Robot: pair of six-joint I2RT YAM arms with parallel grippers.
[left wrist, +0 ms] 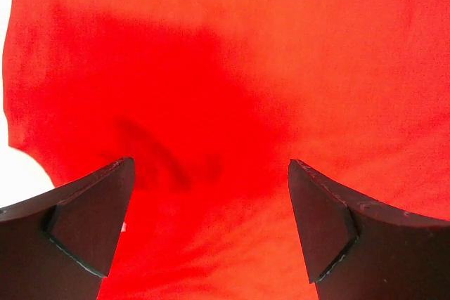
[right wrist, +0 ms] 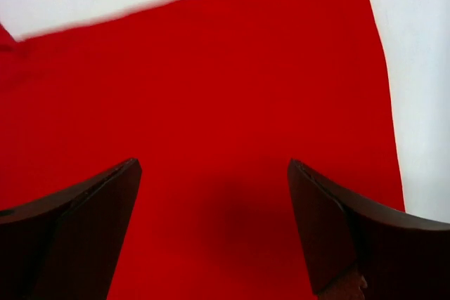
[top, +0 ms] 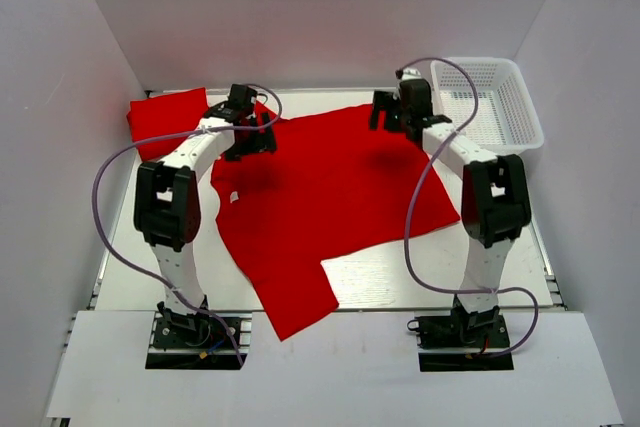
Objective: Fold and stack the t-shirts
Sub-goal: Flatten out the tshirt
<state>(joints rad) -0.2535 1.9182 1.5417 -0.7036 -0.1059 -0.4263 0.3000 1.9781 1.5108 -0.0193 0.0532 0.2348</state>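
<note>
A bright red t-shirt (top: 330, 197) lies spread flat across the middle of the table, one part hanging over the near edge. A second red t-shirt (top: 165, 119) lies folded at the far left. My left gripper (top: 250, 137) is open and empty, above the spread shirt's far left part; that cloth fills the left wrist view (left wrist: 232, 89). My right gripper (top: 400, 117) is open and empty, above the shirt's far right part. The right wrist view shows flat red cloth (right wrist: 211, 103) between its fingers, with the cloth's edges at top and right.
A white plastic lattice basket (top: 495, 102) stands at the far right corner, just right of my right gripper. White walls close in the table on three sides. Bare white table (top: 400, 272) shows near the front right.
</note>
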